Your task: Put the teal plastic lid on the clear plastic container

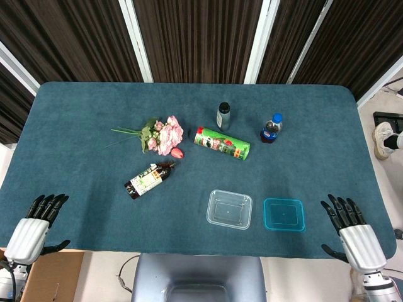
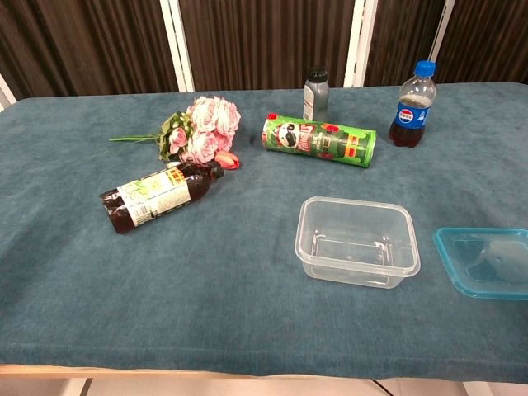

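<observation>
Nearest the robot, both hands hover over the near edge of the table [image 1: 75,126], one at each corner; the left hand [image 1: 34,229] is held palm down with its dark fingers [image 1: 49,204] spread and pointing up the cloth, holding nothing; the right hand [image 1: 352,236] is held the same way, fingers [image 1: 340,211] apart and empty; neither shows in the chest view.

Just beyond and inward of the right fingers lies the teal plastic lid [image 1: 284,214], flat on the cloth and untouched; it is the nearest task thing to that hand. Just beside the lid, on the side away from the right fingers, stands the clear plastic container [image 1: 230,209], open mouth up and, as the chest view shows, empty; a narrow strip of cloth parts the two, so they are close but not touching.

Judging by this, nothing of the task is done yet: the lid is not on the container and no hand has reached it; what is left is to take up the lid, most likely with the right hand, carry it over the container and seat it on the rim.

Further out, well away from either hand's fingers, lie a dark brown bottle [image 1: 148,179] on its side, a bunch of pink flowers [image 1: 162,135], a green crisp tube [image 1: 221,143] on its side; furthest stand a small grey bottle [image 1: 223,116] and a blue-capped cola bottle [image 1: 271,128], both upright.
</observation>
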`<action>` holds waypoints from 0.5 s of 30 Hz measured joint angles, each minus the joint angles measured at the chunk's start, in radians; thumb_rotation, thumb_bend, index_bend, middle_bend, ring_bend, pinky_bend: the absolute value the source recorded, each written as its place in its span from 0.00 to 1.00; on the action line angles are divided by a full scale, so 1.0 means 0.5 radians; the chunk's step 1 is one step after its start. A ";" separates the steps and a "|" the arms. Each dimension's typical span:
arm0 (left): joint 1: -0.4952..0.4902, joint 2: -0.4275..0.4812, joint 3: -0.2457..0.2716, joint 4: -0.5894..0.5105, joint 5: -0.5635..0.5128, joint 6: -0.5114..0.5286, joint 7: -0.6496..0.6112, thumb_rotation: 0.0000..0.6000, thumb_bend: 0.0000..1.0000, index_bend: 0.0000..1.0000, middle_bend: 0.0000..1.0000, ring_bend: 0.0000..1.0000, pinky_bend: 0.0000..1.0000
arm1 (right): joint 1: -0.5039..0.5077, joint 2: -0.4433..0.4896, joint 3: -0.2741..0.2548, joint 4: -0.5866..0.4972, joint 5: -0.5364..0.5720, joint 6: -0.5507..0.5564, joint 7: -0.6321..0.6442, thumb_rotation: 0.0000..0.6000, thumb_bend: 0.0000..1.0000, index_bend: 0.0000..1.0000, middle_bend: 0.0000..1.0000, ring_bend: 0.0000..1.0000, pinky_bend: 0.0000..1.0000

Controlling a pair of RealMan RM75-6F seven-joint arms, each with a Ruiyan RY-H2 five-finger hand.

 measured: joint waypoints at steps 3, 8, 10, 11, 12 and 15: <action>-0.007 0.006 0.000 0.001 -0.006 -0.016 -0.017 1.00 0.44 0.00 0.09 0.06 0.07 | 0.012 0.003 -0.004 -0.003 -0.002 -0.025 0.009 1.00 0.04 0.00 0.00 0.00 0.00; -0.016 0.025 -0.001 0.004 0.001 -0.021 -0.071 1.00 0.44 0.00 0.09 0.06 0.07 | 0.088 0.020 -0.008 -0.013 0.008 -0.171 0.082 1.00 0.04 0.00 0.00 0.00 0.00; -0.022 0.033 -0.003 0.008 0.005 -0.022 -0.103 1.00 0.44 0.00 0.09 0.06 0.07 | 0.132 0.031 0.002 -0.025 0.040 -0.266 0.083 1.00 0.04 0.00 0.00 0.00 0.00; -0.026 0.035 -0.003 0.011 0.008 -0.025 -0.115 1.00 0.44 0.00 0.09 0.06 0.07 | 0.163 0.040 0.013 -0.040 0.078 -0.341 0.080 1.00 0.04 0.01 0.00 0.00 0.00; -0.030 0.037 -0.003 0.015 0.010 -0.030 -0.126 1.00 0.44 0.00 0.09 0.06 0.07 | 0.187 0.045 0.027 -0.053 0.120 -0.397 0.071 1.00 0.04 0.02 0.00 0.00 0.00; -0.046 0.042 -0.001 0.023 0.019 -0.051 -0.142 1.00 0.44 0.00 0.09 0.06 0.07 | 0.276 0.055 0.088 -0.103 0.323 -0.582 -0.011 1.00 0.04 0.04 0.00 0.00 0.00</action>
